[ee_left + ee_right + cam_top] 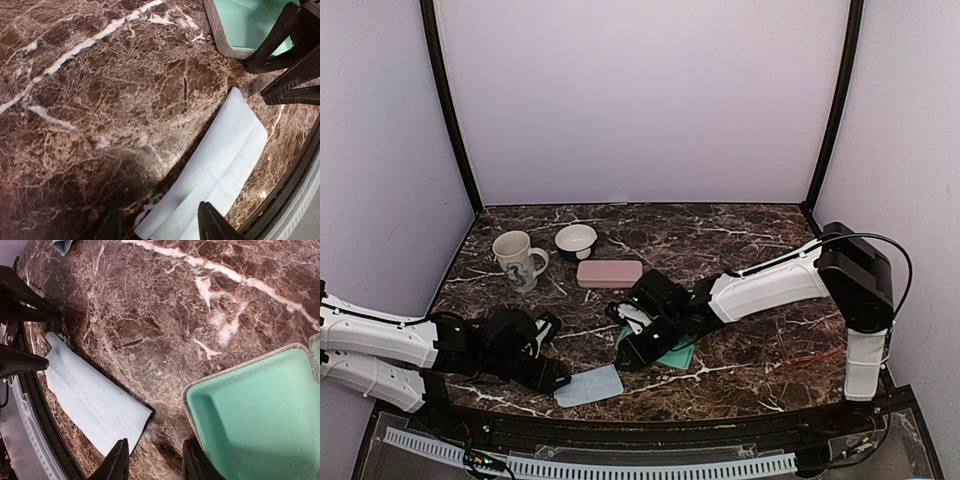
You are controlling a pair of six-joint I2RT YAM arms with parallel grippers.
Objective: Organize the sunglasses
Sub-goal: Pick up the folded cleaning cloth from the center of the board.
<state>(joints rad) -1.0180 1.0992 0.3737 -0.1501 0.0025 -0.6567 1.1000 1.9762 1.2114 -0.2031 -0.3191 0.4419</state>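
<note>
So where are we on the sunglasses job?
Done: the open case shows bare green lining where visible; the pink case is shut. In hand: nothing. The left gripper and right gripper are both open, the left at the light-blue cloth. Left: no sunglasses visibly cased, so all the packing.

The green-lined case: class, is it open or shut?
Open: the case shows its green lining facing up, with no lid over it.
</note>
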